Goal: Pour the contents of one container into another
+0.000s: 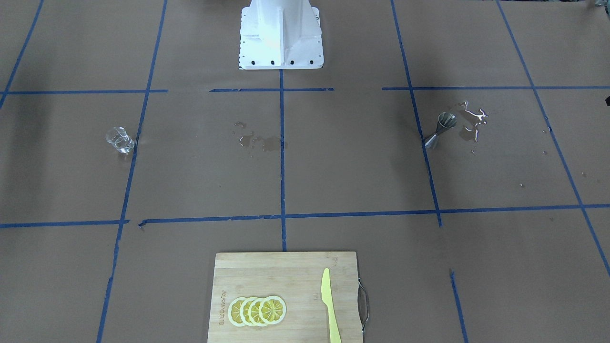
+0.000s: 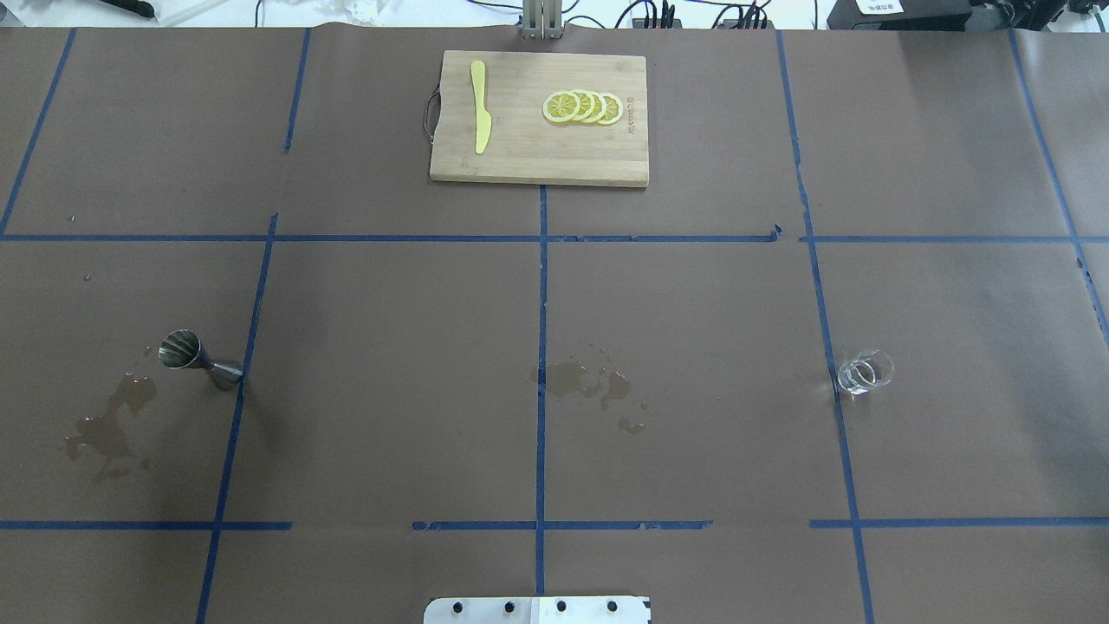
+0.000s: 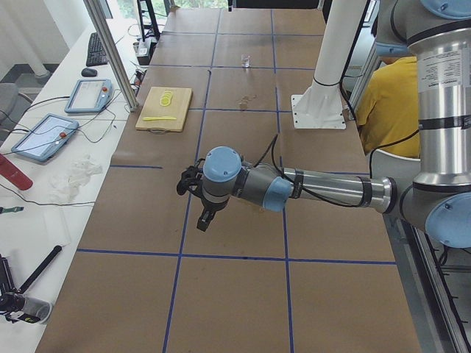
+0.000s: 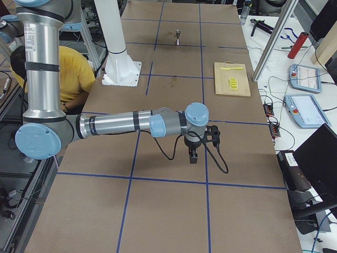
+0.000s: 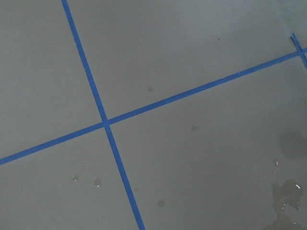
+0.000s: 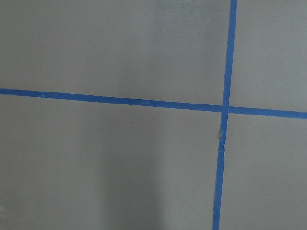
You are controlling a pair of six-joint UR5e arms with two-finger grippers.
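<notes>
Light lies soft and even over my table (image 2: pixel 693 390); nothing is dim and no shadow has a hard edge. In the front view the spill (image 1: pixel 476 119) at 2 o'clock glares white, and my base (image 1: pixel 281 33) at 12 is blown out. Broad, faint shadows lie there at 9 and 1 o'clock. From overhead the same spill reads dark and matt. The cup (image 1: pixel 119 140) shows only by thin highlights. My wrist views are flat, bluish-grey and slightly soft; a wet patch (image 5: pixel 288 208) glints at 4 o'clock in the left one.
</notes>
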